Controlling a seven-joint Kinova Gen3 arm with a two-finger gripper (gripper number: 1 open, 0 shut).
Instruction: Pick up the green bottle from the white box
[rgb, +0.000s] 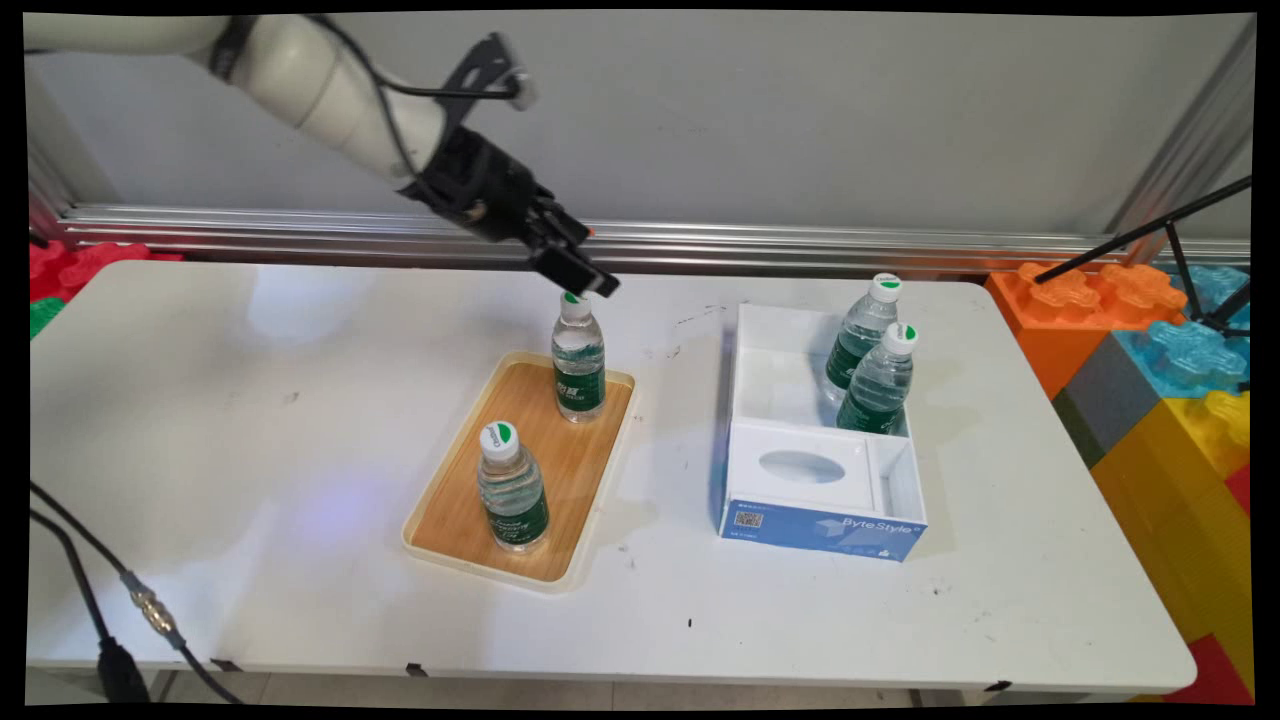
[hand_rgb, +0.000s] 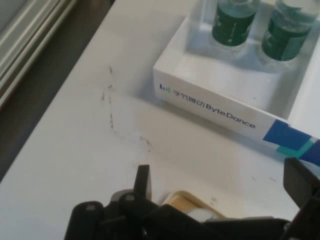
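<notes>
My gripper (rgb: 577, 272) hangs open just above the cap of a green-labelled water bottle (rgb: 578, 365), apart from it. That bottle stands upright at the far end of a wooden tray (rgb: 565, 470). A second bottle (rgb: 512, 490) stands at the tray's near end. To the right, a white and blue box (rgb: 820, 525) holds two more bottles (rgb: 862, 335) (rgb: 880, 385). In the hand view the gripper (hand_rgb: 220, 172) is spread wide over the tray's corner (hand_rgb: 182, 200) and a white cap (hand_rgb: 200, 215). Beyond lie the box (hand_rgb: 215, 102) and its bottles (hand_rgb: 232, 22) (hand_rgb: 285, 35).
Large toy blocks (rgb: 1150, 380) are stacked past the table's right edge, with a black tripod (rgb: 1180, 240) over them. An aluminium rail (rgb: 800, 245) runs along the back. Red and green blocks (rgb: 60, 275) sit at far left. Black cables (rgb: 120, 600) hang at the front left.
</notes>
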